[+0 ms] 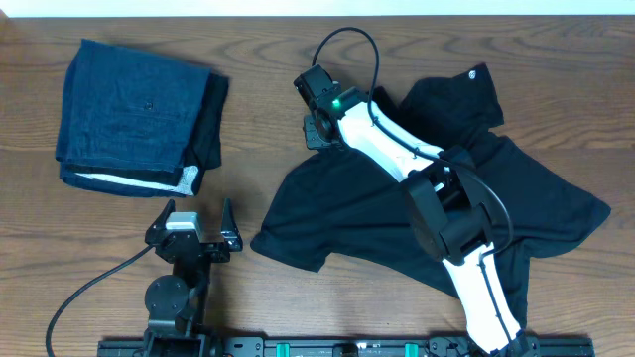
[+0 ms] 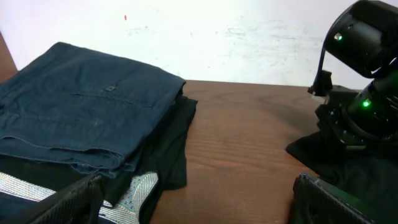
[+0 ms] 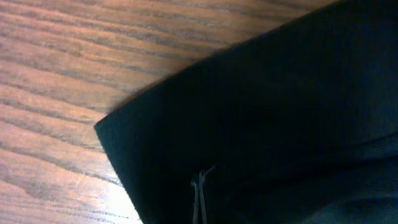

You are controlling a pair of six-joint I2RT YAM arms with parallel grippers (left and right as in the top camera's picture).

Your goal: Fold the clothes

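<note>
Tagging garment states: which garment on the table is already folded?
The dark-blue garment at upper left, a neat stack with a white edge; the black shirt lies spread and rumpled.

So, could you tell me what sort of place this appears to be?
Probably a robotics lab bench: a brown wood-grain table against a plain white wall, two robot arms fixed to a black rail at its edge, and a crumpled black short-sleeved shirt beside a folded dark-blue denim-like garment.

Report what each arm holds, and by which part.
Right gripper: jaws shut, holding nothing, just over the black shirt near a corner. Left gripper: jaws open, holding nothing.
</note>
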